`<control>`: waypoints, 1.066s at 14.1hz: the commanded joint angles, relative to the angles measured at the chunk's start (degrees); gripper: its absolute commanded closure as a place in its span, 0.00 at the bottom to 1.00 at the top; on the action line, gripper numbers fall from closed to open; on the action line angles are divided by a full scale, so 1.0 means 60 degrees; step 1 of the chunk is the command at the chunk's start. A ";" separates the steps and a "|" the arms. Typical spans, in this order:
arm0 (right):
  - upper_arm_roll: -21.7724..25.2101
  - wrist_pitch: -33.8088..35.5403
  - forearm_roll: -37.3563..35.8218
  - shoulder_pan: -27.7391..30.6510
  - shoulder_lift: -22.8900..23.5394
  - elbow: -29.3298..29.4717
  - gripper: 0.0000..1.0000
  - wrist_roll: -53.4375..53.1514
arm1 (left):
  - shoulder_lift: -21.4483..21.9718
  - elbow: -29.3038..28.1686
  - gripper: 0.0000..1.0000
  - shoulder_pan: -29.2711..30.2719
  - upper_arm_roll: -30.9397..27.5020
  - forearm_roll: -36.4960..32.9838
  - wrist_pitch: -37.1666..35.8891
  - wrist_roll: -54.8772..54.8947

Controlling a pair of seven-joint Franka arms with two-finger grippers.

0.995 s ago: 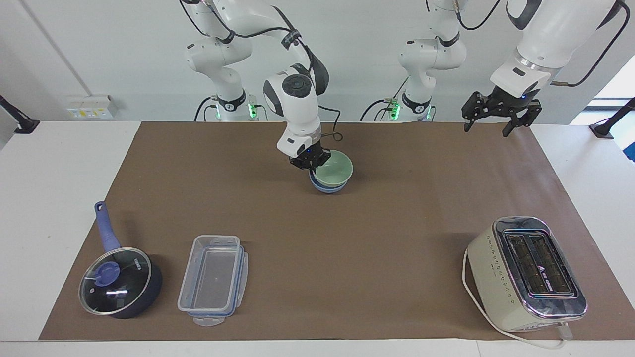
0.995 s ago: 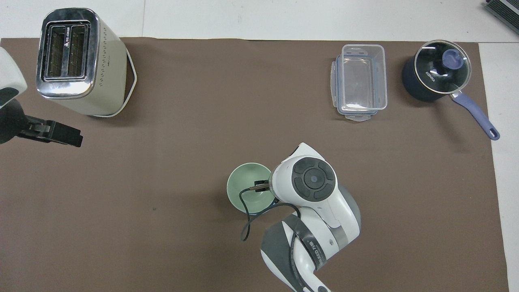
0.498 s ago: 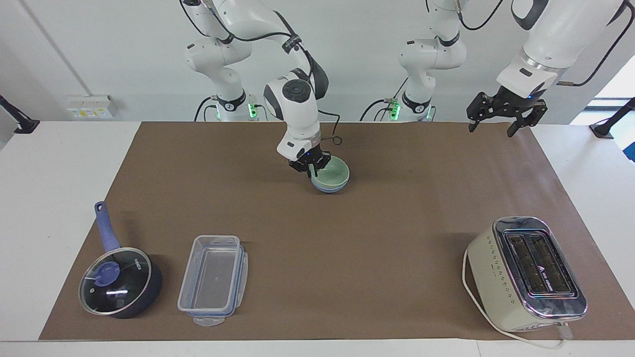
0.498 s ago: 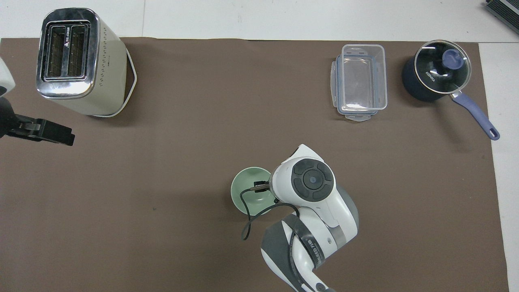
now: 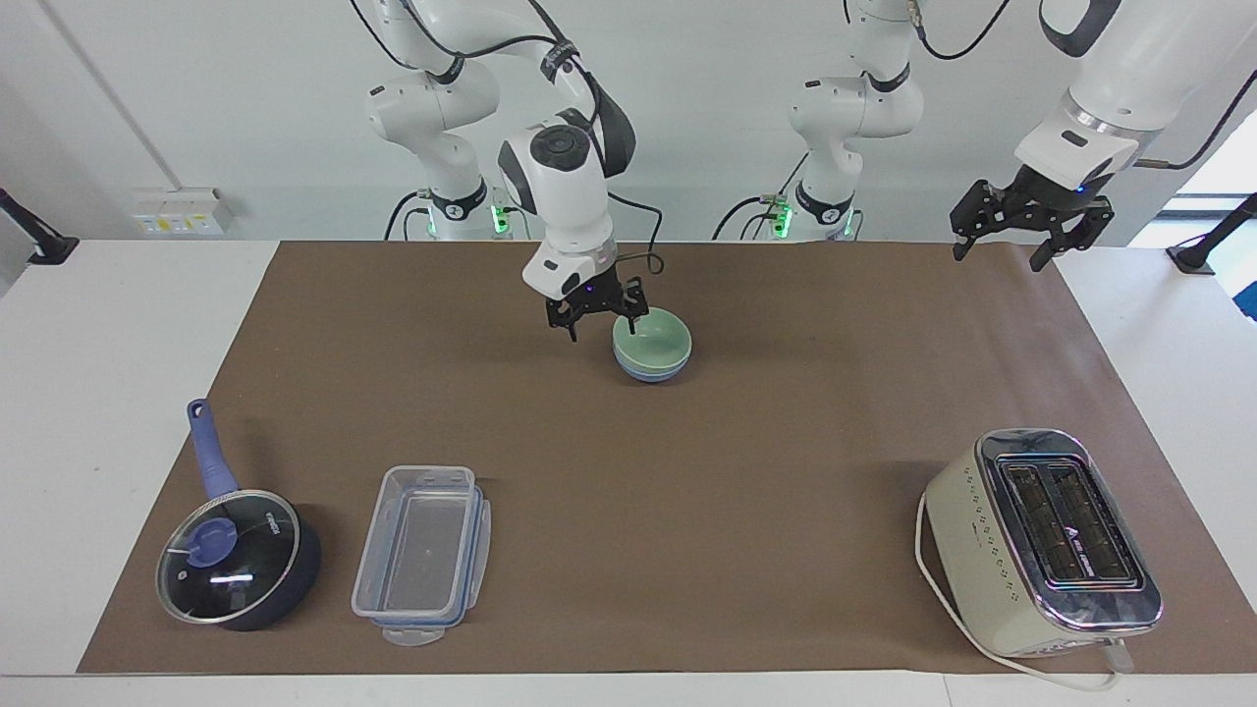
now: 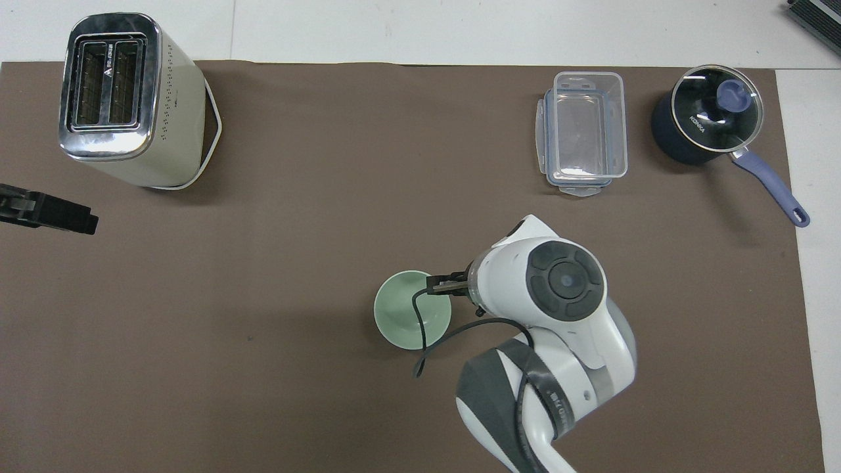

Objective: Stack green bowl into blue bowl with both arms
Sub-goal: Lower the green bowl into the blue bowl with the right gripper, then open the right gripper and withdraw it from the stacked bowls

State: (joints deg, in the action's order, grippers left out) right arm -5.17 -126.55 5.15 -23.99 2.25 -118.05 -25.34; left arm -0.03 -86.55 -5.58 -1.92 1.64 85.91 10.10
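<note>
Two bowls: green bowl nested in blue bowl; both grippers' jaws open, empty.

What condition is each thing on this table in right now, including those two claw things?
green bowl: upright, nested in the blue bowl.
blue bowl: upright on the mat, holding the green bowl.
right gripper: open, by the green bowl's rim, holding nothing.
left gripper: open, empty, raised over the mat's edge, waiting.
saucepan: glass lid on.
plastic container: lid on, empty.
toaster: slots empty.
</note>
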 commanded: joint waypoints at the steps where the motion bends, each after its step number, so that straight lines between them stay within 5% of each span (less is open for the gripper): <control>1: -0.0033 0.0991 -0.0067 0.0860 -0.0419 0.0527 0.00 0.0120 | -0.0068 0.0142 0.00 -0.0330 -0.0339 -0.0039 0.0096 0.0148; 6: -0.0033 0.2354 -0.0433 0.2515 -0.1049 0.1406 0.00 0.0238 | -0.0112 0.0128 0.00 -0.0198 -0.0310 -0.0025 0.0126 0.0104; 15: -0.0003 0.4786 -0.0609 0.3483 -0.1093 0.4027 0.00 0.0209 | -0.0053 0.0010 0.00 -0.0168 -0.0281 0.0005 -0.0050 0.0016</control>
State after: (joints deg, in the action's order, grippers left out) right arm -4.64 -101.23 2.20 -5.54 -4.88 -97.86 -24.36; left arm -0.29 -86.61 -6.31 -3.33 1.64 85.94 10.12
